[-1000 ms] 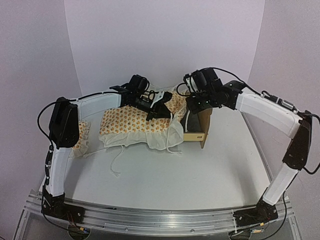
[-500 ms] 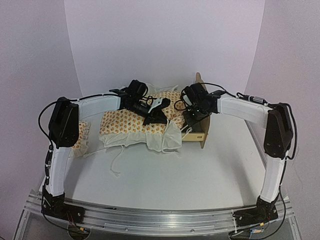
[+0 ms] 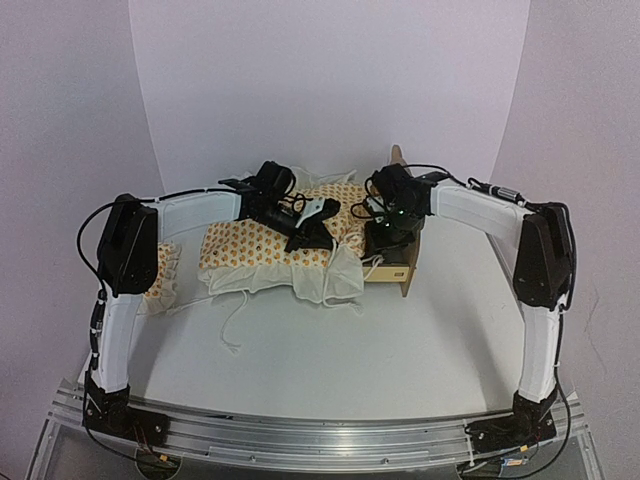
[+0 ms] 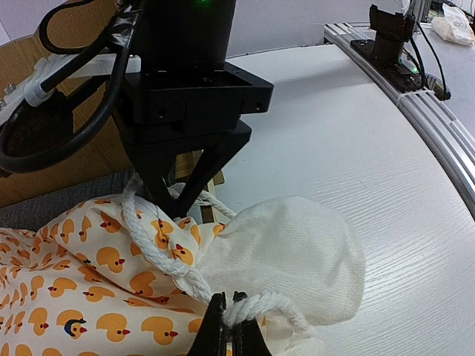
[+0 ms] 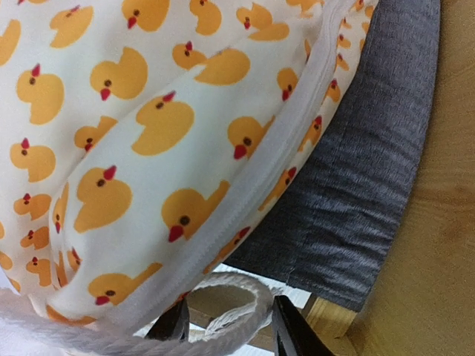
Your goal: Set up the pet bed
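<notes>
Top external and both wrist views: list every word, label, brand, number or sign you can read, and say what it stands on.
No readable text in any view.
On the cream ruffled bedding: only an orange duck print, no lettering.
On the light-wood bed frame and the dark grey base: nothing printed.
On the left arm and the right arm: any marking is too small to read.

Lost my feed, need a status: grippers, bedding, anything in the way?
Left gripper shut on white cord. Right gripper open, cord loop between its jaws. Duck-print bedding partly on wooden frame, rest on table. No obstruction seen.
</notes>
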You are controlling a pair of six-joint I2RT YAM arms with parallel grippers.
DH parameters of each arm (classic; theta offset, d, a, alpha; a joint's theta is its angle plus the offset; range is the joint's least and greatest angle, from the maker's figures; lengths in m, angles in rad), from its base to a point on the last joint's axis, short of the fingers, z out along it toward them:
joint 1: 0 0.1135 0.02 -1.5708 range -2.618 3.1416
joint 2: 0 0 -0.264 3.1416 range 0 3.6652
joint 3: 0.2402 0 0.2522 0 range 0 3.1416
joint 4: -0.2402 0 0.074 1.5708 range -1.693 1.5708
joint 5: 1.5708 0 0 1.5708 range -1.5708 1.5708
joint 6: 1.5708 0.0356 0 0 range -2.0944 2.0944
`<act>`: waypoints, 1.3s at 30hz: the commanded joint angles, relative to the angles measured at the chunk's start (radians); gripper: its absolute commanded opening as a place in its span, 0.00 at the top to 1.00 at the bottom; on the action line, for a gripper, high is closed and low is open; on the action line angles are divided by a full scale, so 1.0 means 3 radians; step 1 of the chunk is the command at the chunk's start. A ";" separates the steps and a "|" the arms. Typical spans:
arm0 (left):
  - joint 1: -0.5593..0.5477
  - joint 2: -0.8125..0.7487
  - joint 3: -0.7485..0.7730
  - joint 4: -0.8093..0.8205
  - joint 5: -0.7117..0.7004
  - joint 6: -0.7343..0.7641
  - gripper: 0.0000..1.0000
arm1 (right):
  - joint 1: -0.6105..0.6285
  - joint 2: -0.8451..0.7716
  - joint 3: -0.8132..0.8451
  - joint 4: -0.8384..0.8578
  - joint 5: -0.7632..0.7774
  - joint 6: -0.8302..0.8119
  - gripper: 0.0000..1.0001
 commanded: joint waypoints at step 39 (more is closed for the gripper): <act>0.0058 -0.0159 -0.0003 0.0019 0.0022 0.0011 1.00 | -0.0128 0.0345 0.1108 -0.0235 0.0240 0.0442 1.00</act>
